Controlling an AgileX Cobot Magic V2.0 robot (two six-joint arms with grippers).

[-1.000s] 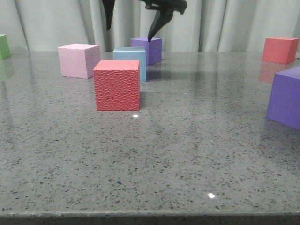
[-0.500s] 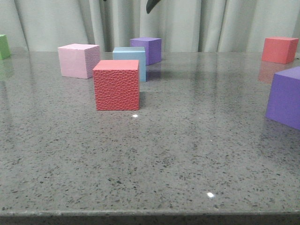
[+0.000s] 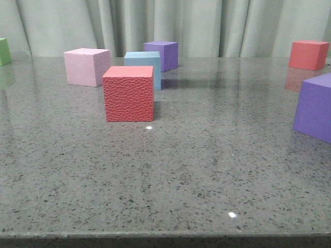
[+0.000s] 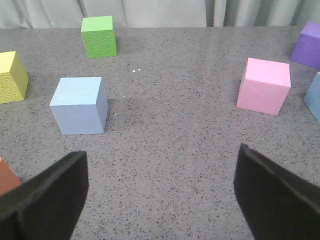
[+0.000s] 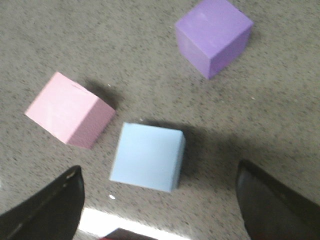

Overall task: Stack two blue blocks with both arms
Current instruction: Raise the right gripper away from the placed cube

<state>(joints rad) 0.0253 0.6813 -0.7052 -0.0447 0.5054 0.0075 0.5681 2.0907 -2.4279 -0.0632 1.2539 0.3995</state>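
Blue blocks, two smooth matte sky-blue cubes, both lie unstacked on the speckled grey stone table [image 3: 207, 170]. In the front view only one smooth sky-blue cube [image 3: 146, 66] shows, half hidden behind a textured red cube [image 3: 129, 93], with a pale pink matte cube [image 3: 86, 66] to its left and a purple cube [image 3: 162, 53] just behind it. Neither arm appears in this view.

In the left wrist view, the left gripper [image 4: 160, 192] hangs above the table with its jaws spread wide and nothing between them. The other matte light-blue cube [image 4: 80, 105] sits alone ahead of it, apart from a green cube [image 4: 99, 36] and a yellow cube [image 4: 11, 76].

In the right wrist view, the right gripper [image 5: 160, 202] is likewise wide open and empty, high over the first blue cube [image 5: 148, 156], which rests on the table beside the pink cube [image 5: 70, 110].

I judge this to be the approach step, with nothing grasped yet. Next, each arm likely needs to descend, centre its fingers around its cube and close squarely on opposite faces.
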